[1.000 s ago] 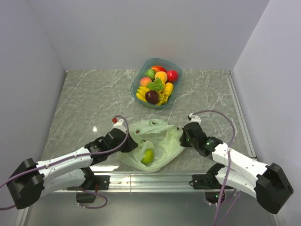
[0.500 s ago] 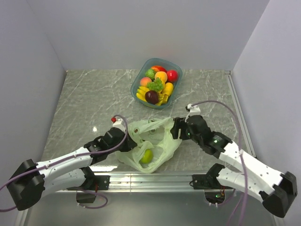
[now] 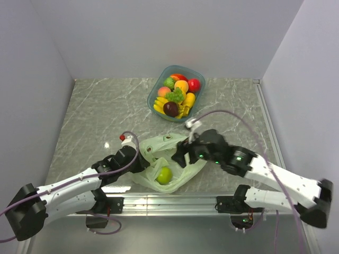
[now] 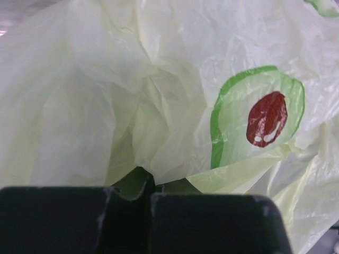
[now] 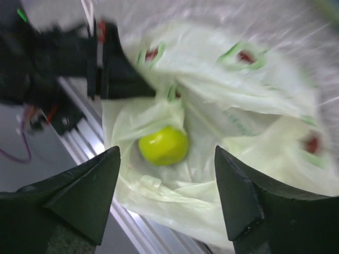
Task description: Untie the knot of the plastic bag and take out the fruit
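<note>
My left gripper (image 4: 151,193) was pressed together on a fold of the bag (image 3: 159,144), at its left edge. My right gripper (image 3: 180,155) hung over the bag's open mouth, fingers spread wide. One yellow-green fruit (image 5: 163,144) lay inside the bag, near the table's front edge; the bowl (image 3: 153,95) stood well behind.

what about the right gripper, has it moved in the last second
Yes. Top view: the right gripper swung left, from below the teal bowl's right edge to below its middle.
</note>
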You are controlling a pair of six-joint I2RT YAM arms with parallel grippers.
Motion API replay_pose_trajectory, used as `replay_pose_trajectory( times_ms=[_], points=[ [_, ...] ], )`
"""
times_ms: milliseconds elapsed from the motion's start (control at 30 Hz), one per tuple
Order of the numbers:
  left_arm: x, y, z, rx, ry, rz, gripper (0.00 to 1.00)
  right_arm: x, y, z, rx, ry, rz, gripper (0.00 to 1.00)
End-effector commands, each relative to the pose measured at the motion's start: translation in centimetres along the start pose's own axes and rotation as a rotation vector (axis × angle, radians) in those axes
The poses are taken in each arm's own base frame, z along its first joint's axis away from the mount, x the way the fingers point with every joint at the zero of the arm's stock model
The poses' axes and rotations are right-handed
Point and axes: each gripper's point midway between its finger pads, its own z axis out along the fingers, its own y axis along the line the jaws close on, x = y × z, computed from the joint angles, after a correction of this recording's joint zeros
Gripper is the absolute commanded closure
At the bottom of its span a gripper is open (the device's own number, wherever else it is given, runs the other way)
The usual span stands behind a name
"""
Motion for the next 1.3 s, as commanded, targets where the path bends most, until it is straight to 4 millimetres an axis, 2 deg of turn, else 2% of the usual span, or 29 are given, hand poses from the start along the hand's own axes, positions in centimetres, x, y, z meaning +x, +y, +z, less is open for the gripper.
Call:
replay_pose_trajectory(
  times_ms=[0, 100, 200, 467, 667, 700, 767, 800, 833, 867, 967, 1000, 1067, 1167, 1233, 1267],
  points=[
    [-0.8, 1.4, -0.3, -0.071, -0.052, -0.065, 0.99, 4.7, 1.7, 2.9, -0.066, 0.151, -0.056, 0.2],
    [-0.7, 2.0, -0.7, -0.092, -0.055, -0.078, 0.99, 8.0, 2.0, 5.5, -0.044, 0.237, -0.075, 0.16],
    [-0.6, 2.0, -0.8, -0.088, -0.052, -0.079, 0.99, 9.5, 2.6, 7.4, -0.038, 0.27, -0.093, 0.12],
    [-0.4, 1.6, -0.9, -0.064, -0.035, -0.051, 1.0, 10.1, 2.9, 11.3, 0.034, 0.249, -0.101, 0.09],
    [-0.1, 1.6, -0.7, -0.06, -0.024, -0.043, 0.99, 13.6, 2.2, 13.5, 0.086, 0.331, -0.125, 0.09],
    [-0.2, 1.5, -0.7, -0.058, -0.023, -0.043, 0.99, 14.7, 1.8, 13.7, 0.1, 0.353, -0.127, 0.11],
    [-0.2, 1.4, -0.6, -0.056, -0.021, -0.042, 0.99, 15.5, 1.9, 14.0, 0.099, 0.359, -0.114, 0.16],
    [-0.2, 1.4, -0.6, -0.059, -0.023, -0.04, 0.99, 15.8, 1.8, 14.0, 0.101, 0.363, -0.114, 0.22],
    [-0.4, 1.3, -0.7, -0.058, -0.026, -0.038, 0.99, 15.6, 1.9, 14.0, 0.105, 0.351, -0.115, 0.27],
    [-0.5, 1.3, -0.7, -0.061, -0.028, -0.035, 0.99, 14.8, 2.2, 13.7, 0.095, 0.331, -0.116, 0.43],
    [-0.8, 1.6, -0.9, -0.083, -0.045, -0.037, 0.99, 13.3, 1.8, 13.0, 0.12, 0.29, -0.129, 0.67],
    [-0.9, 1.7, -0.9, -0.088, -0.048, -0.039, 0.99, 12.0, 2.1, 12.5, 0.117, 0.258, -0.128, 0.77],
    [-1.1, 1.8, -0.9, -0.101, -0.057, -0.035, 0.99, 10.4, 1.9, 11.3, 0.133, 0.221, -0.142, 0.85],
    [-1.3, 2.0, -0.8, -0.117, -0.06, -0.027, 0.99, 8.6, 1.4, 9.8, 0.16, 0.179, -0.15, 0.92],
    [-1.6, 2.0, -0.9, -0.13, -0.063, -0.014, 1.0, 5.1, 2.1, 7.8, 0.137, 0.102, -0.141, 0.96],
    [-1.8, 1.8, -0.9, -0.125, -0.066, -0.006, 0.99, 4.6, 2.3, 7.6, 0.136, 0.101, -0.149, 0.96]
  ],
)
